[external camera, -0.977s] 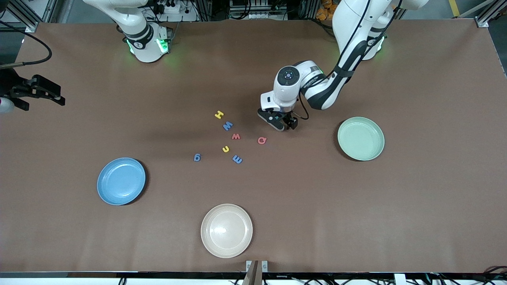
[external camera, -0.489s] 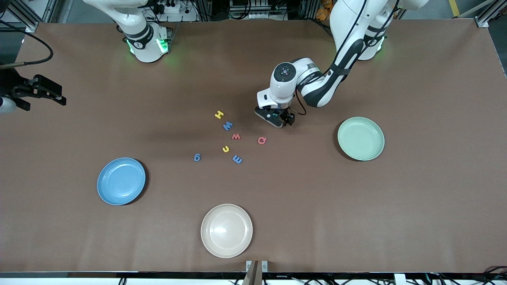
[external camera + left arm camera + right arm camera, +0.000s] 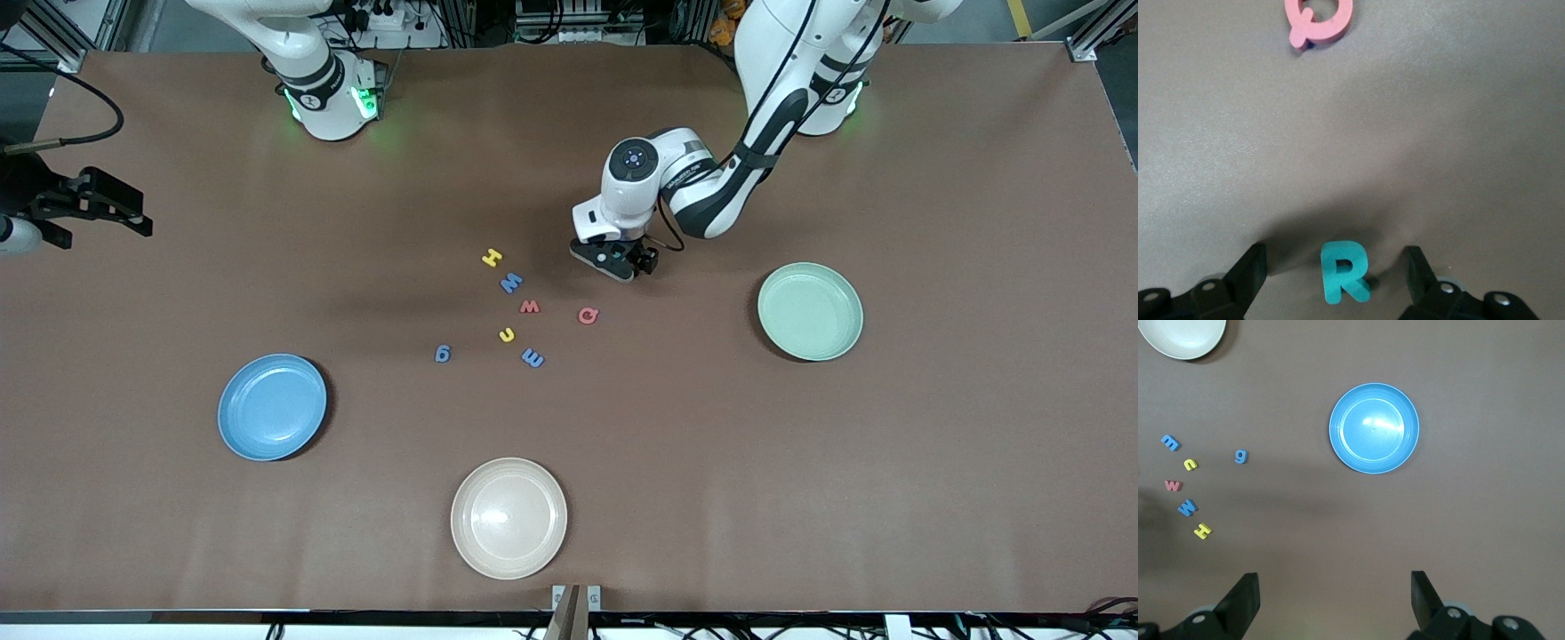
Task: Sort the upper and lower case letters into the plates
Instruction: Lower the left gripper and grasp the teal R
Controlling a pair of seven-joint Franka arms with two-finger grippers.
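A teal letter R (image 3: 1343, 272) lies flat on the table between the fingers of my left gripper (image 3: 1335, 259), which is open and low over it, with a gap on each side. The pink Q (image 3: 588, 315) (image 3: 1319, 20) lies a short way off. Yellow H (image 3: 492, 258), blue M (image 3: 511, 284), red w (image 3: 530, 307), a small yellow letter (image 3: 507, 335), blue m (image 3: 532, 358) and blue g (image 3: 443, 354) lie in a loose cluster mid-table. The sky blue plate (image 3: 272, 407) (image 3: 1373, 428) and the mint green plate (image 3: 810, 311) hold nothing. My right gripper (image 3: 89, 209) (image 3: 1333, 583) waits open, high over the right arm's end of the table.
A cream-beige plate (image 3: 508, 517) sits near the table's front edge, closest to the front camera. The brown table top (image 3: 933, 462) stretches wide around the plates.
My left gripper has shifted a little toward the robots' bases and settled around the teal R. The letters, the plates and the right arm have not moved.
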